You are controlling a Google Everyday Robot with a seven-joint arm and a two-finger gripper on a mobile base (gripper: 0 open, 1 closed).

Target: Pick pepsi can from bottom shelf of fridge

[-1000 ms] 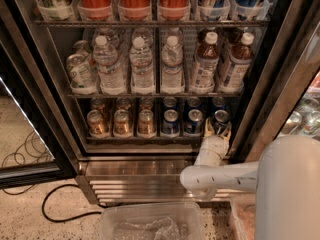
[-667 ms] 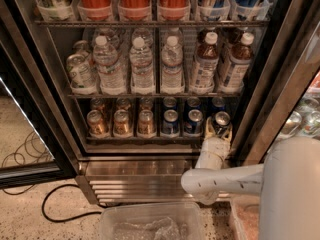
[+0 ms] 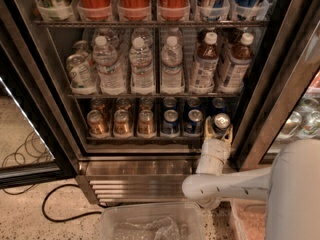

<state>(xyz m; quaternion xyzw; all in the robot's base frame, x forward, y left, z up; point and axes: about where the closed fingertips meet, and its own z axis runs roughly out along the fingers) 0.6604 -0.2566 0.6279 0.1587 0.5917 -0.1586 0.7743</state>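
Your fridge [image 3: 140, 181] stands open with its racks full, and the white arm [image 3: 227, 186] reaches in low across the steel base panel toward the right end of the bottom shelf [image 3: 145, 140]. Compared with a second ago the arm has drawn back and slightly up. The tool [image 3: 219, 130] already reached over the shelf edge then and still does. That takes you from the grasp into the lift itself, so I judge the task roughly half done, with lifting out still to finish. The tool is spread about as wide as a can, and it straddles the pepsi can [image 3: 221, 121], the rightmost of the blue row at the shelf's front. One of its pale fingers [image 3: 207, 130] shows on the can's left and the other on its right. The pads already press the can's sides. The can looks tilted and is being lifted off the rack. Its nearest neighbour, another blue can [image 3: 194, 120], stands just beside the left finger, so a crooked pull could nudge it. The gold cans [image 3: 121, 123] further left are well apart from the tool and should not be at risk. Keep the grip closed and draw the can straight back over the shelf's front edge.
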